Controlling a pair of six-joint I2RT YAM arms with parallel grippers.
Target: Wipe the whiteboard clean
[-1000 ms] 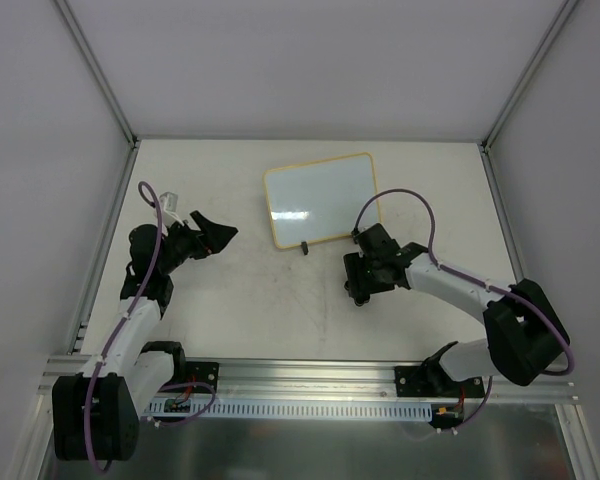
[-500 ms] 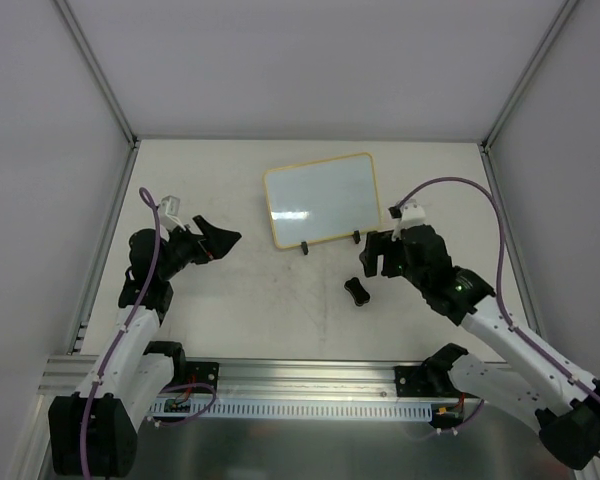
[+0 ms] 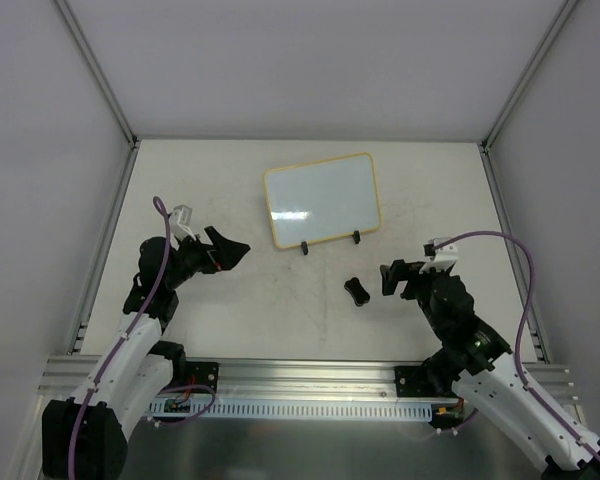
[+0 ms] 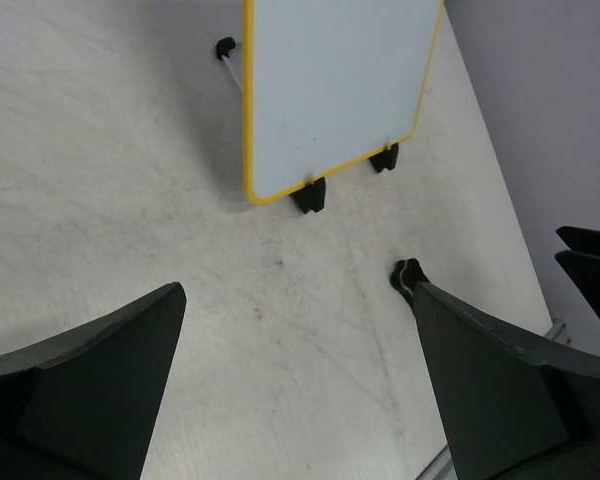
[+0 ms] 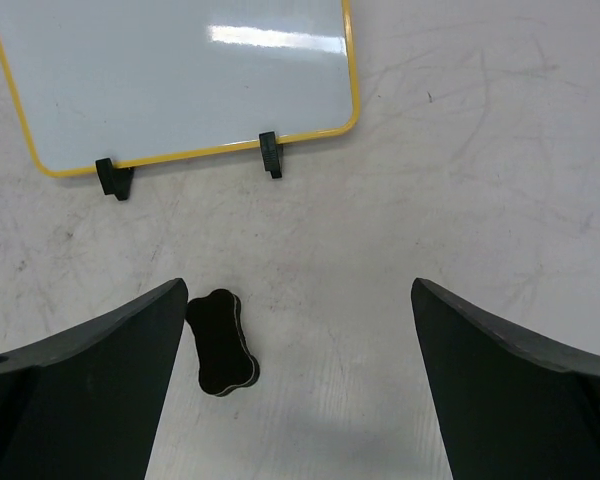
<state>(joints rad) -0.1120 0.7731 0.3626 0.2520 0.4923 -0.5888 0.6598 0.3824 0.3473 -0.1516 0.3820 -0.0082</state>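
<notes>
Pale walls close in a scuffed white table (image 3: 230,180), and you have both arms bent above it. Your left tool (image 3: 230,247) points across the table, its fingers spread wide with nothing between them. The whiteboard (image 3: 322,198) rests ahead of it, well apart, with two black feet on the edge nearest the tool. Your right tool (image 3: 392,277) is likewise spread and empty, aimed the opposite way. A black bone-shaped block (image 5: 221,342) lies on the table just beside one of its fingertips. The whiteboard sits further ahead of that tool, untouched.
</notes>
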